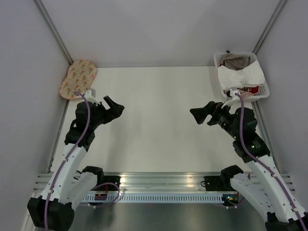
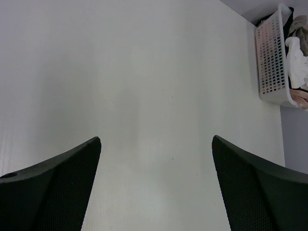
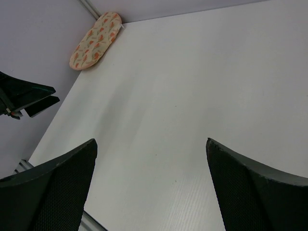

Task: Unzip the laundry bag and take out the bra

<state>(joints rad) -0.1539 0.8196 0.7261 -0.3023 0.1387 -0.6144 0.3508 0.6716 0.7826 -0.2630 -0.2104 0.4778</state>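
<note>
The laundry bag (image 1: 77, 78), an oval cream pouch with orange-red and green print, leans in the far left corner against the wall. It also shows in the right wrist view (image 3: 95, 40). It looks closed. The black bra is not in view. My left gripper (image 1: 113, 107) is open and empty, hovering just right of and nearer than the pouch; its jaws stand wide apart over bare table in the left wrist view (image 2: 156, 144). My right gripper (image 1: 200, 114) is open and empty at the right side, facing left, over bare table in the right wrist view (image 3: 151, 144).
A white slatted basket (image 1: 262, 92) stands at the far right corner, holding a white padded garment (image 1: 240, 74) and beige and pink garments. It also shows in the left wrist view (image 2: 272, 60). Grey walls enclose the white table (image 1: 159, 125) on three sides.
</note>
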